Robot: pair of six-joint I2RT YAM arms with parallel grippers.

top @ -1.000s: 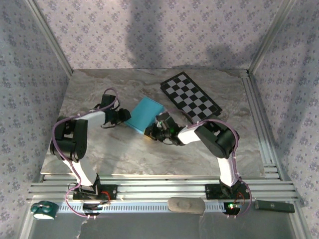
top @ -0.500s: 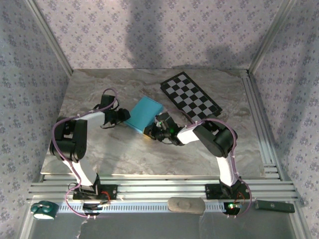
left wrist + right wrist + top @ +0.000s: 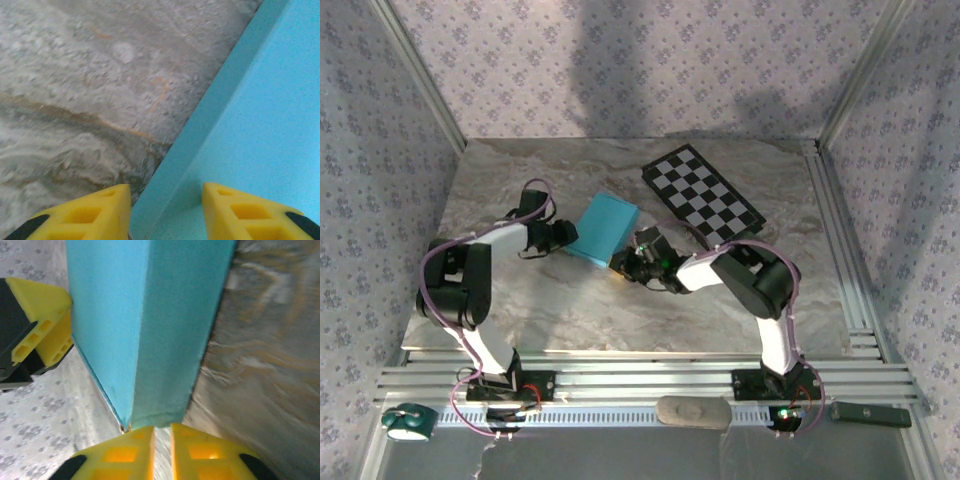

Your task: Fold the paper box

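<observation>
The paper box (image 3: pixel 603 226) lies closed as a turquoise block on the marbled table, between my two grippers. My left gripper (image 3: pixel 563 236) is at its left edge. In the left wrist view its jaws (image 3: pixel 167 210) stand open astride that edge of the box (image 3: pixel 260 100), one finger over the table, the other over the top face. My right gripper (image 3: pixel 623 262) sits at the box's near corner. Its fingers (image 3: pixel 162 450) are a narrow slit apart, with bare table between them and the box's end (image 3: pixel 150 315) just beyond the tips. A yellow finger of the left gripper (image 3: pixel 37 325) shows beside the box.
A black-and-white checkerboard (image 3: pixel 702 198) lies at the back right, close to the box and the right arm. Aluminium rails (image 3: pixel 840 250) run along the table's right side and near edge. Patterned walls enclose the back and both sides.
The box has shifted a little to the left and back. The right gripper's jaws have parted slightly off its corner. The left gripper's jaws have widened a bit.
</observation>
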